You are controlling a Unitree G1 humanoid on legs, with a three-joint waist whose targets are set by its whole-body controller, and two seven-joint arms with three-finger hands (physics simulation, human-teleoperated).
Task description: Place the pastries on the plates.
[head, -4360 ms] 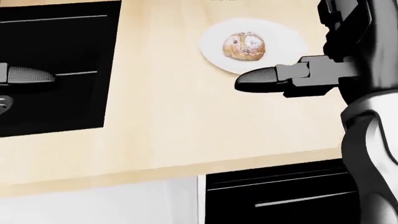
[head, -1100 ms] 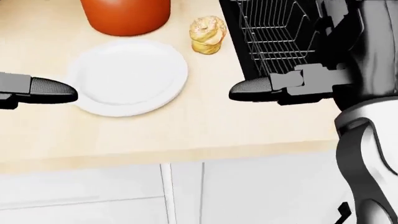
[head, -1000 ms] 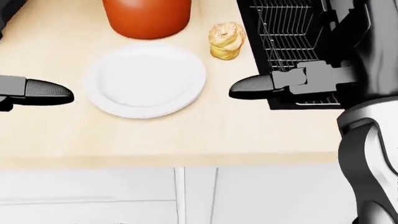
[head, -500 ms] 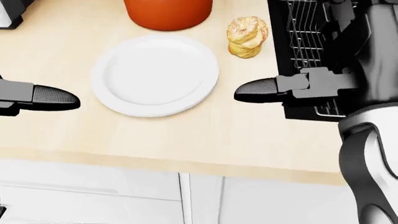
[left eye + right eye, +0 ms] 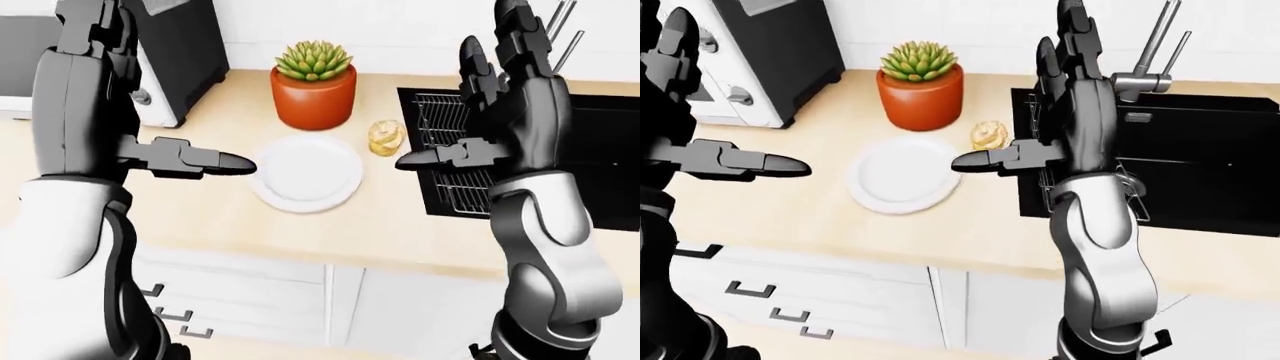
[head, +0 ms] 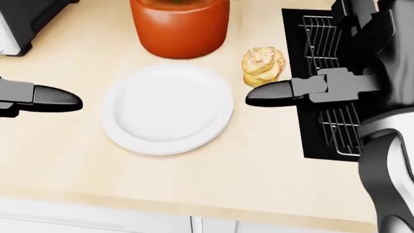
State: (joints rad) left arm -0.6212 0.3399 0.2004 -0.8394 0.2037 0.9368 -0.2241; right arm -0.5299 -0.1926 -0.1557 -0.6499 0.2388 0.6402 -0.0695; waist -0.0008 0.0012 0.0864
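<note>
An empty white plate lies on the wooden counter. A golden pastry stands upright on the counter just right of the plate, next to the sink's edge; it also shows in the left-eye view. My left hand is open and empty, raised left of the plate, thumb pointing at it. My right hand is open and empty, fingers up, raised over the sink's edge. Its thumb shows just below the pastry in the head view.
An orange pot with a succulent stands above the plate in the view. A black sink with a wire rack and a faucet is to the right. A dark appliance stands at the left. White drawers are below the counter.
The camera has moved: the first plate with its pastry has left the view, and the empty plate, the pastry and the pot have slid in and down-right. Both hands keep their open pose.
</note>
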